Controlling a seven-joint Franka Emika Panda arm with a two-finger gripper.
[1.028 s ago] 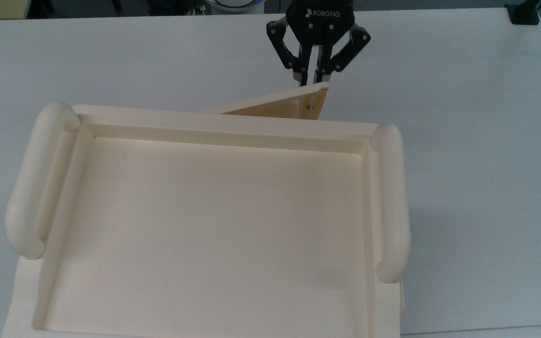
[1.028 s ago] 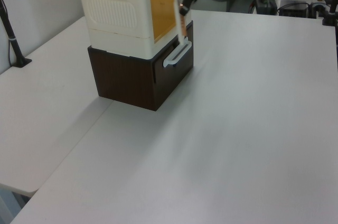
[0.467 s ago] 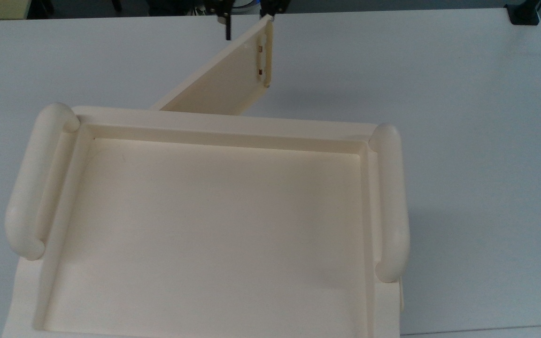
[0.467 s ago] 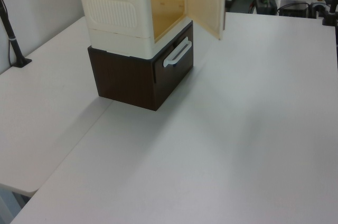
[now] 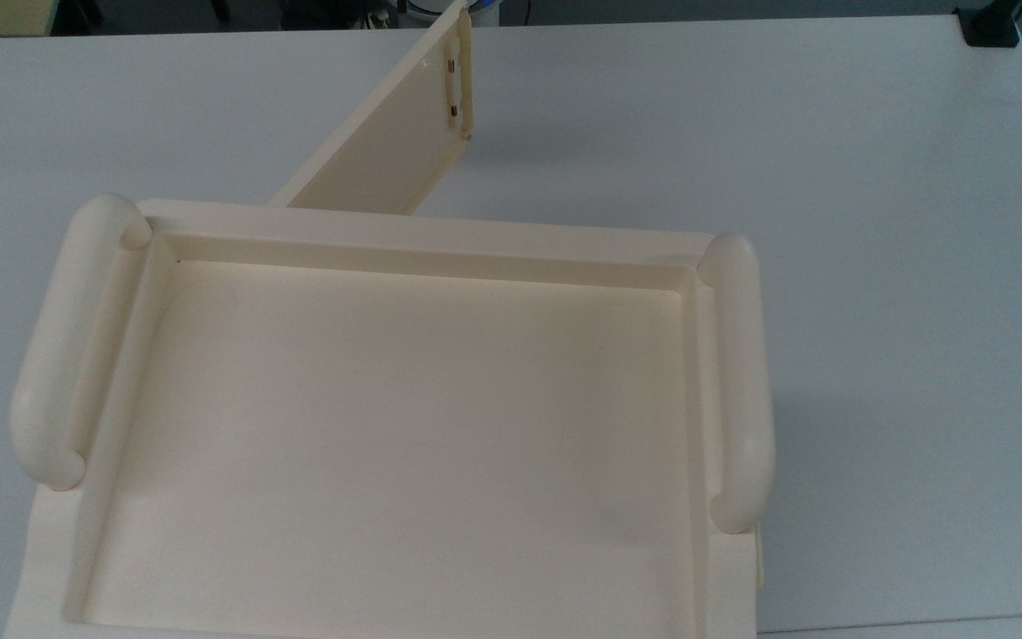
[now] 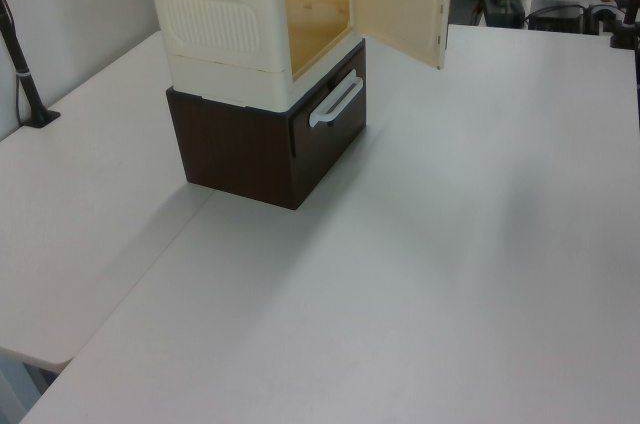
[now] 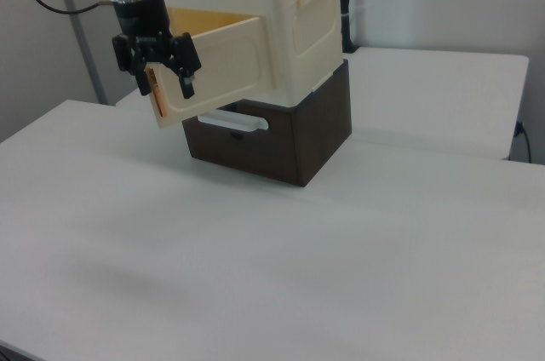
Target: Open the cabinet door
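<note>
Comparing with a second ago, I see the door swung wide off the cabinet, my gripper spread open at its handle, holding nothing: task looks done.

From my station the large cream plastic cabinet reads smooth with a soft sheen, one side moulded in fine ribs. Its flat cream plastic door panel looks matt. Beneath it I see a dark brown wood-grain box with a glossy pale plastic handle. The white bench is matt and smooth. The black end effector looks like matt plastic or metal.
</note>
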